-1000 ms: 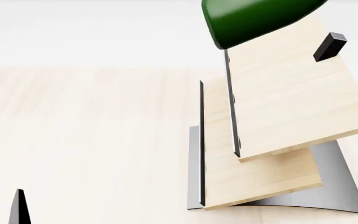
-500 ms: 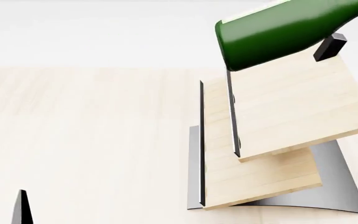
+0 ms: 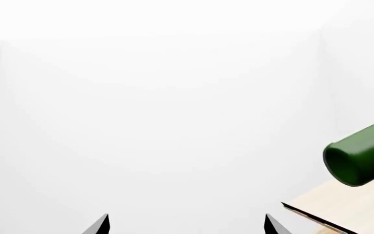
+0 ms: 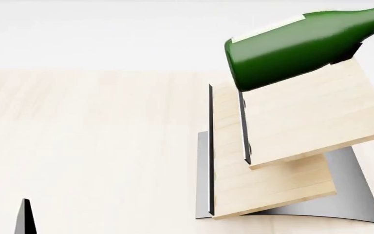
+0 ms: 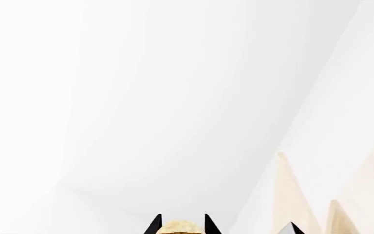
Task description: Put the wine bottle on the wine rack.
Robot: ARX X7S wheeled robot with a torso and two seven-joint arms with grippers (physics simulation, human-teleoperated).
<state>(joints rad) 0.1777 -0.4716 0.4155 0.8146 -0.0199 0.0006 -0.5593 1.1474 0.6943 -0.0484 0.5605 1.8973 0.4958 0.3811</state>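
- Above the upper board of the wine rack (image 4: 304,117), the wine bottle (image 4: 291,46) lay nearly on its side, base toward the rack's dark edge, neck running out of the head view.
- The right gripper (image 5: 181,225) showed fingertips either side of a tan cork-like top, apparently closed on the bottle's end.
- The left gripper (image 3: 185,226) stood spread and held nothing.
- Glass: judged heavy, stiff, slick and breakable; an end hold leaves it lever-prone, so a grip nearer the shoulder would steady it.
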